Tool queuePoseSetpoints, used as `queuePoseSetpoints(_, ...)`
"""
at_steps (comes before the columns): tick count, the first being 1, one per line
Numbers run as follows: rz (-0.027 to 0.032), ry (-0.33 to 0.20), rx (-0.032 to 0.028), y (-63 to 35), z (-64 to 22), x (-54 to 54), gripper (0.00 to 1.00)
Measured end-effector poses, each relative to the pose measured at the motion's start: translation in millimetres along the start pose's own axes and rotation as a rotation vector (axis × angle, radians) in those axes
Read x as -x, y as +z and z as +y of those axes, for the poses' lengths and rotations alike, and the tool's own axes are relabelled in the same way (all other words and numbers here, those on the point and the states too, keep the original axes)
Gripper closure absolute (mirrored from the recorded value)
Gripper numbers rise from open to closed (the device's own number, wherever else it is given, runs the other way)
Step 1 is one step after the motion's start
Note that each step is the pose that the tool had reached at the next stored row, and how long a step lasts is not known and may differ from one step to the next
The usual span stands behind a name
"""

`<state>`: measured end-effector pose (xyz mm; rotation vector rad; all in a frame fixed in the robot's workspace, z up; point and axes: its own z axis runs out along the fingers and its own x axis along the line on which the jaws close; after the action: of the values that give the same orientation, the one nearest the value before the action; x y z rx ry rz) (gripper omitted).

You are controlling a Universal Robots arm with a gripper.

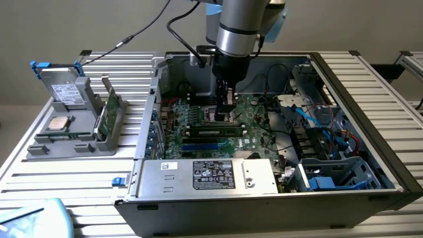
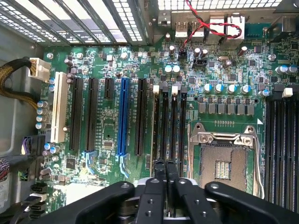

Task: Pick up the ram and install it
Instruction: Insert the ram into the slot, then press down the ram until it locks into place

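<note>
- The open computer case (image 1: 278,208) lies on the slatted table, with the arm reaching down into it from above.
- The motherboard (image 2: 112,140) lies directly under the wrist camera, its empty processor socket (image 2: 224,158) just beside the memory slots (image 2: 174,126).
- The gripper (image 2: 164,164) hangs low over those slots. Its fingers (image 2: 158,172) are pressed together, and nothing shows between them.
- The ram (image 1: 213,132) is already inside the case. In the exterior view it sits along a slot, just in front of the gripper (image 1: 225,111). I cannot tell whether the tips touch it.
- Judged from this, the pick-up is over and the step in hand is the install, with the stick placed but perhaps not fully seated.
- Seating it calls for a straight, even downward push on the top edge, centred over the slot so the stick does not tilt.
- The white slot latches (image 2: 156,87) would have to snap in, and whether they have is too fine to see.
</note>
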<state>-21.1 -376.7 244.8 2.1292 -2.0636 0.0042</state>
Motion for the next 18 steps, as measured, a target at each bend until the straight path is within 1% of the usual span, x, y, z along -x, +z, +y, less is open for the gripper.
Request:
queuePoseSetpoints(1,0.0,0.0,0.0,0.0,0.0,0.0,0.89)
queuePoseSetpoints(16,0.0001,0.0,-0.0005,0.0,0.0,0.0,0.89)
queuePoseSetpoints(17,0.0004,0.0,-0.0004,0.0,-0.5,-0.4,0.89)
queuePoseSetpoints(18,-0.0007,0.0,-0.0005,0.4,-1.4,-3.0,0.89)
